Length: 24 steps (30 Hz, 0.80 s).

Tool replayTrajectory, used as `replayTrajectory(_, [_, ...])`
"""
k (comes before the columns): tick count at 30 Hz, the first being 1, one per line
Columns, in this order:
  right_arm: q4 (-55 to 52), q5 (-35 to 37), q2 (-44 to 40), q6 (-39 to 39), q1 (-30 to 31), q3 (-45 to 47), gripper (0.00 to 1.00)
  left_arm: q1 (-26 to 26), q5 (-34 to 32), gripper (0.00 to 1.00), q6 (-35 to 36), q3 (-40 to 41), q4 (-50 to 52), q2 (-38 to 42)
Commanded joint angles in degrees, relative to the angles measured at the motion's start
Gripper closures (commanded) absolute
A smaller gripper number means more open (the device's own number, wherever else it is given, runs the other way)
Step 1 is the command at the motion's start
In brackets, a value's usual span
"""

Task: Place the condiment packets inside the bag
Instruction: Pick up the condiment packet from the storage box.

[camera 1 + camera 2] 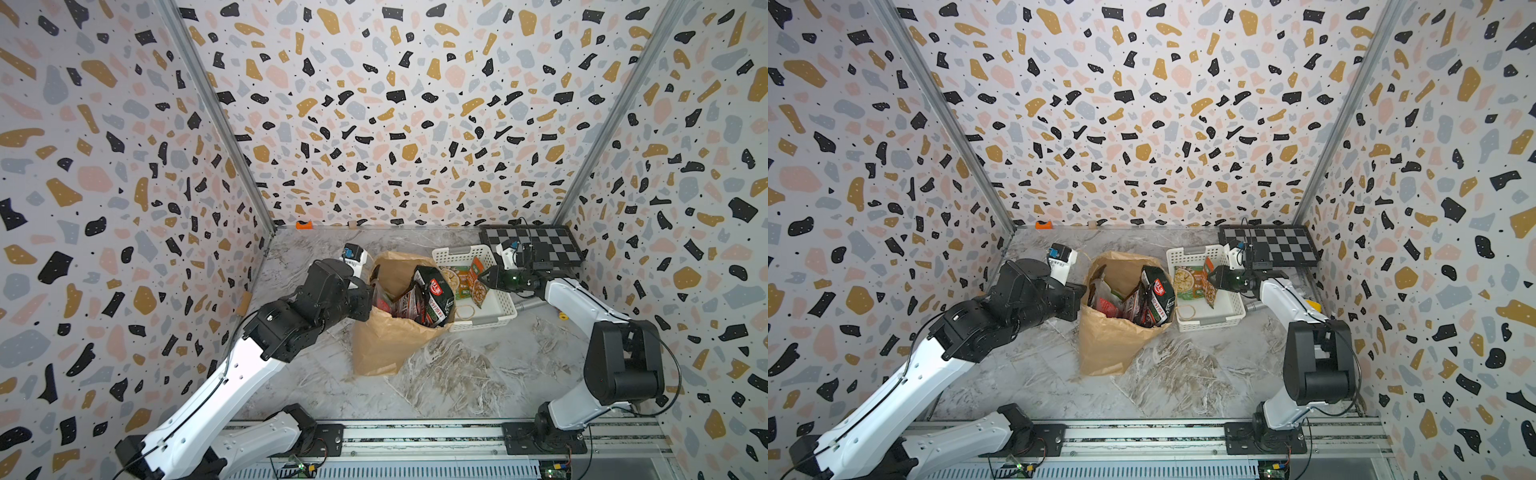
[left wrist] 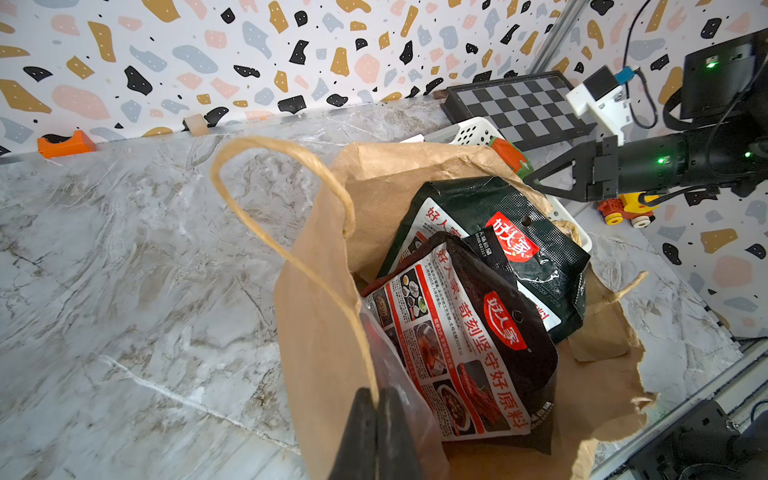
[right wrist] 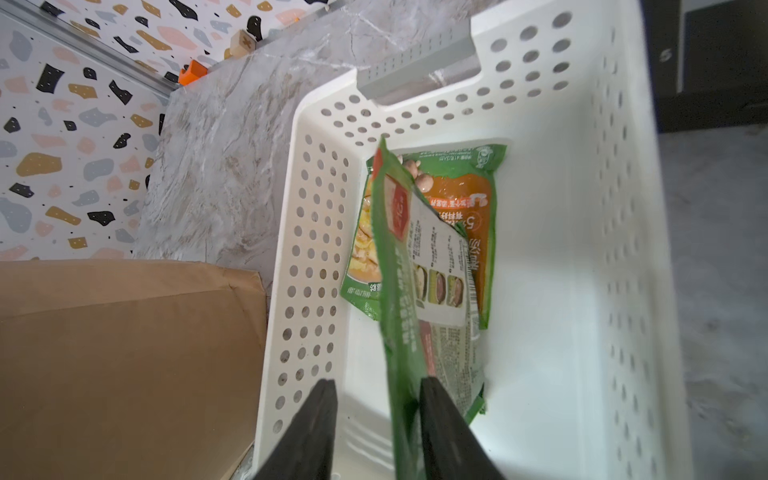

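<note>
Brown paper front and centre: the bag (image 1: 382, 345) stands upright in the middle of the marble tabletop (image 1: 457, 374) with its mouth open. The left gripper (image 2: 376, 395) has its fingers pressed together on the near rim, right where the twine handle (image 2: 257, 199) meets the paper. Look inside from the left wrist view and two black packets (image 2: 457, 332) with red logos are already in there, one leaning on the other. The rear one pokes above the rim in both top views, and a clear pouch (image 2: 386, 353) sits just beside the pinching fingers. Over to the white basket (image 1: 461, 251), just beside the bag: one green-and-orange packet (image 3: 478, 199) lies flat on the basket floor, and a second packet (image 3: 399, 291) stands on edge over it. The right gripper (image 3: 376, 384) is down in the basket with its jaws apart. That upright packet sits between them, brushing one finger (image 3: 449, 415) with daylight showing to the other. Behind the basket, a checkerboard (image 1: 536, 245) lies by the back wall.
</note>
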<state>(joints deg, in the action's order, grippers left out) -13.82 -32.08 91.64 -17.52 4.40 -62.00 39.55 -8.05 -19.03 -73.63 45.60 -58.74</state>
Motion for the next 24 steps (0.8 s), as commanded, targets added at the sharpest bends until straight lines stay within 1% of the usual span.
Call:
replayTrajectory(1, [-0.24, 1.32, 2.76, -0.10, 0.28, -1.64, 0.60, 0.09, -0.23, 1.00, 0.42, 0.41, -1.45, 0.02])
replayTrajectory(4, [-0.27, 2.38, 4.23, 0.15, 0.67, -2.40, 0.60, 0.09, -0.37, 1.00, 0.47, 0.48, -1.52, 0.03])
replayTrajectory(5, [-0.41, 2.86, 4.54, 0.31, 0.73, -2.76, 0.61, 0.09, -0.38, 1.00, 0.47, 0.42, -1.52, -0.01])
replayTrajectory(6, [-0.63, 3.29, 4.81, 0.49, 0.76, -2.99, 0.64, 0.09, -0.38, 1.00, 0.40, 0.35, -1.55, -0.11])
replayTrajectory(8, [-1.32, 3.88, 4.77, 1.15, 0.82, -3.53, 0.77, 0.09, -0.38, 1.00, 0.49, 0.32, -1.47, -0.18])
replayTrajectory(9, [-1.64, 4.30, 4.50, 1.55, 0.80, -3.65, 0.89, 0.09, -0.38, 1.00, 0.55, 0.32, -1.42, -0.11])
replayTrajectory(10, [-1.96, 4.81, 3.67, 1.98, 0.81, -3.65, 0.97, 0.09, -0.45, 1.00, 0.60, 0.32, -1.43, -0.05])
replayTrajectory(11, [-2.26, 5.24, 2.43, 2.35, 0.95, -3.45, 1.00, 0.09, -0.51, 1.00, 0.57, 0.32, -1.43, -0.06])
replayTrajectory(14, [-4.56, 8.72, -4.37, 3.09, 1.46, -2.74, 1.00, 0.11, -0.64, 1.00, 0.57, 0.48, -1.41, 0.02])
replayTrajectory(18, [-6.39, 10.36, -18.18, 0.79, 3.36, -0.42, 1.00, 0.09, -0.81, 1.00, 0.55, 0.76, -1.66, 0.07])
replayTrajectory(21, [-7.68, 8.81, -27.97, -3.21, 5.98, -0.35, 1.00, 0.09, -0.74, 1.00, 0.43, 0.76, -1.75, 0.05])
replayTrajectory(24, [-6.38, 6.10, -35.55, -8.24, 11.16, -0.54, 1.00, 0.09, -0.31, 1.00, 0.00, 0.86, -1.99, 0.23])
